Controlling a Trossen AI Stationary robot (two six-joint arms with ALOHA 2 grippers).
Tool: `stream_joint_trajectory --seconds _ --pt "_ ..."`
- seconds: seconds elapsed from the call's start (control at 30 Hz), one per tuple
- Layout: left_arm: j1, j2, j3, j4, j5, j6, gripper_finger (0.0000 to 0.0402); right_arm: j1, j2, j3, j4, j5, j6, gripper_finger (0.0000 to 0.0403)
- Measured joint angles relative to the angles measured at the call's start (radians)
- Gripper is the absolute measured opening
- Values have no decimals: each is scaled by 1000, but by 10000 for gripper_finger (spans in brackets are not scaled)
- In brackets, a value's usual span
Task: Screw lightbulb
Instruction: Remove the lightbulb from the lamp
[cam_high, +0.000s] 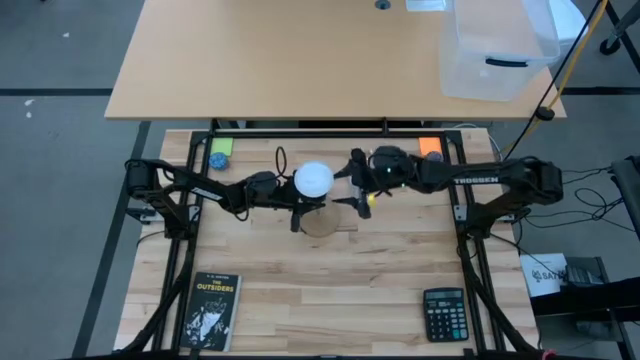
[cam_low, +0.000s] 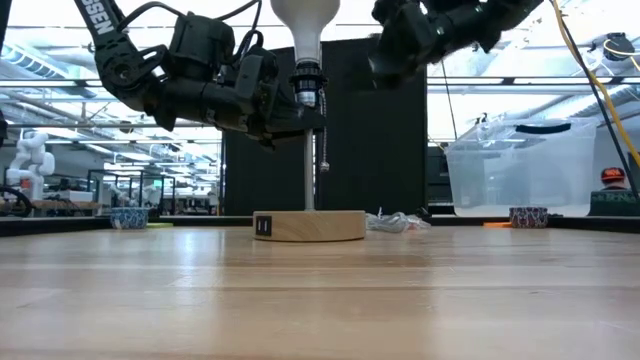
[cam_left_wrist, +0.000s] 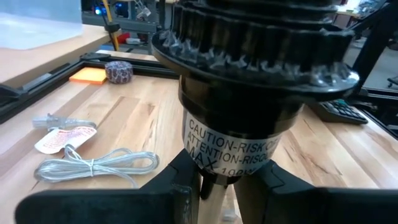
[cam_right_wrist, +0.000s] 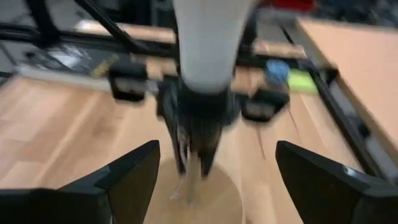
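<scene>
The white lightbulb sits upright in the black socket of a lamp stand with a thin stem and a round wooden base that rests on the table. From above, the bulb hides the socket. My left gripper comes from the table's left and is shut on the stand just under the socket. My right gripper is wide open and empty, just right of the bulb and apart from it. Its two fingers frame the bulb in the right wrist view. My left gripper pinches the stand's narrow neck just below the black socket between its two fingers. The fingers come level from the table's left and lie across the upright stem. The stand stays upright with its wooden base on the table.
A book lies near the front left and a calculator at the front right. An orange note and a green note lie at the far edge. A coiled cord lies near the stand. A clear bin stands on the far table.
</scene>
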Motion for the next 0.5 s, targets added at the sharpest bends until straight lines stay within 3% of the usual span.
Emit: stream_joint_trajectory --seconds 0.1,0.2,0.4,0.5 --pt "0 0 0 0 -11 -3 71 39 2 -69 83 97 62 313" --pt "0 0 0 4 -19 -4 71 107 2 -164 316 194 108 313" --pt "0 0 0 7 -54 -4 71 248 25 -272 673 626 73 313" --pt "0 0 -1 10 -81 -7 71 278 86 -255 753 671 47 313"
